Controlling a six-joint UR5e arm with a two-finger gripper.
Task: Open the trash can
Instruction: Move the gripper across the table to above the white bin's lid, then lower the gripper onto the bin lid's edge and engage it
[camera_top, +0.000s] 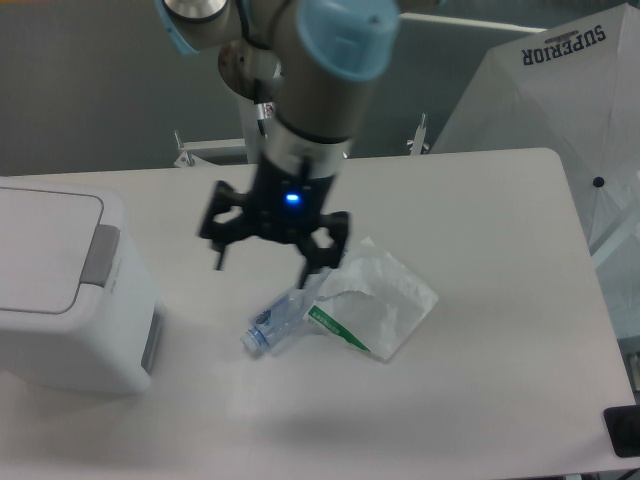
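So far the trash can (60, 290) looks untouched: it sits at the table's left edge, its flat white lid (40, 250) down and flush, the grey push tab (100, 255) on the side facing the arm not pressed. Opening it is, by my reading, entirely still to do. The gripper (265, 255) hangs above the white table (480, 330), to the right of the bin and apart from it, its fingers spread wide and holding nothing. Beneath its right finger lies a clear plastic bottle (275, 325), partly under a white plastic bag with a green strip (385, 295); neither belongs to this job. To finish, the arm would need to travel left and push the tab.
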